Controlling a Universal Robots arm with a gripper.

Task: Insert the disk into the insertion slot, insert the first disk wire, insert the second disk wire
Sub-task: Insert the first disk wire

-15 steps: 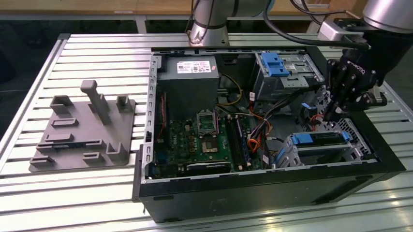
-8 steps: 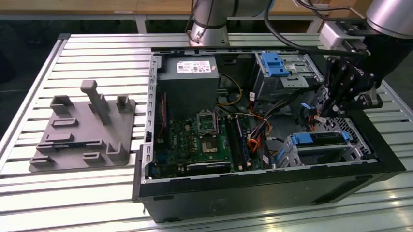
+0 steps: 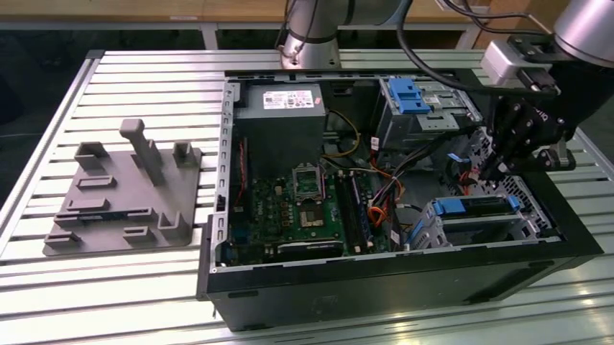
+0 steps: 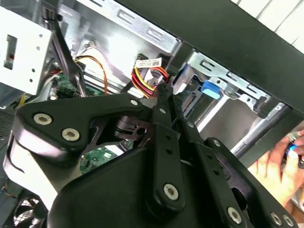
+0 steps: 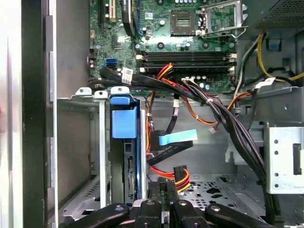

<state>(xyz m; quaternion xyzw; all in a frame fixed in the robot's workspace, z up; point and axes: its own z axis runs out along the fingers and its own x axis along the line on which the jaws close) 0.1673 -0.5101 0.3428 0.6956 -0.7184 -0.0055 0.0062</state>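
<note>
Reaching down into the open black tower computer case (image 3: pixel 384 287), the arm's black two-fingered gripper (image 4: pixel 166 90) has its fingers pinched narrow on the black plug of the first disk wire (image 4: pixel 148 78), a bundle of orange, red and yellow strands carrying a white tag. Near the fingertips in the first wrist view, the disk (image 5: pixel 124 122), a flat grey hard drive framed by a bright blue plastic carrier, sits in the insertion slot (image 5: pixel 90 97), a low bay of silver perforated sheet metal. The held plug is near the disk's connector edge but apart from it, not yet pushed in. The second disk wire (image 5: pixel 178 137), a thin dark cable ending in a small blue plug, hangs loose beside the carrier, touching neither the disk nor the gripper (a person's hand (image 4: pixel 278 166) shows beyond the case wall in the second wrist view). Farther in lies the green motherboard (image 5: pixel 190 28). In the exterior view the disk bay occupies the case's corner on the exterior view's right, with a taller silver cage bearing a blue latch (image 3: pixel 408 97) and a grey power supply box (image 3: pixel 283 122) behind. The case stands on a slatted aluminium table (image 3: pixel 96 302). A grey moulded fixture plate (image 3: pixel 120 198) lies well apart on the exterior view's left.
</note>
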